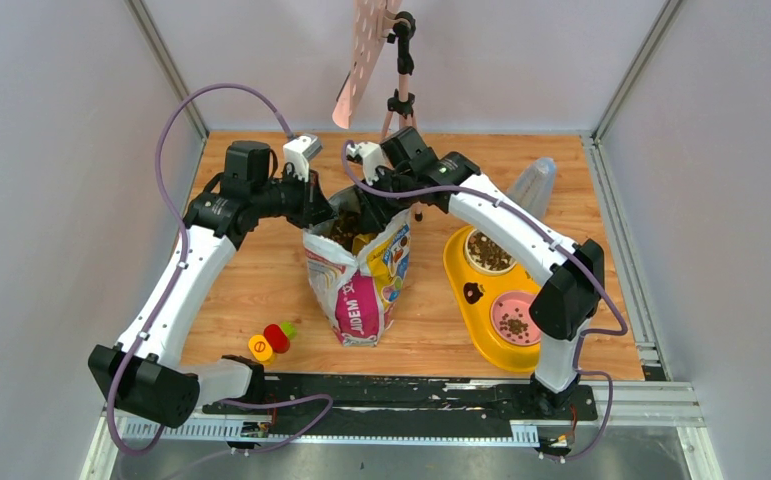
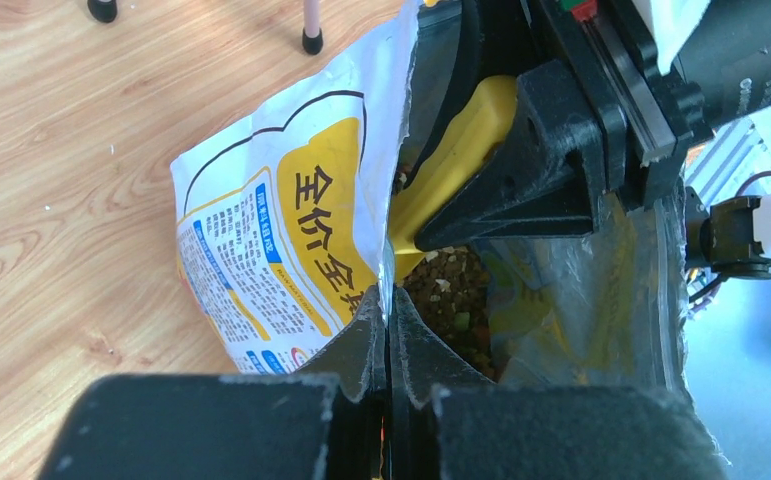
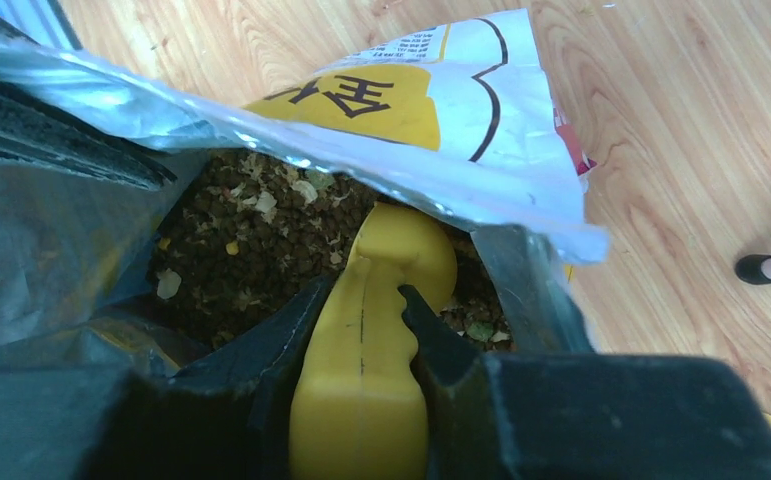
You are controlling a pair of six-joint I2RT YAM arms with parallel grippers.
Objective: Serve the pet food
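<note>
Pet food [image 3: 251, 250] lies inside the bag [image 1: 356, 285], straight beyond the scoop [image 3: 386, 250] clenched in the right end effector [image 3: 366, 295]; the left end effector [image 2: 388, 320] pinches the bag's rim.

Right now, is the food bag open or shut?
Open. The left tool pinches the bag rim; kibble and the yellow scoop held by the right tool show inside.

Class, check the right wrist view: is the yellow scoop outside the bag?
No, the yellow scoop reaches into the kibble inside the bag.
</note>
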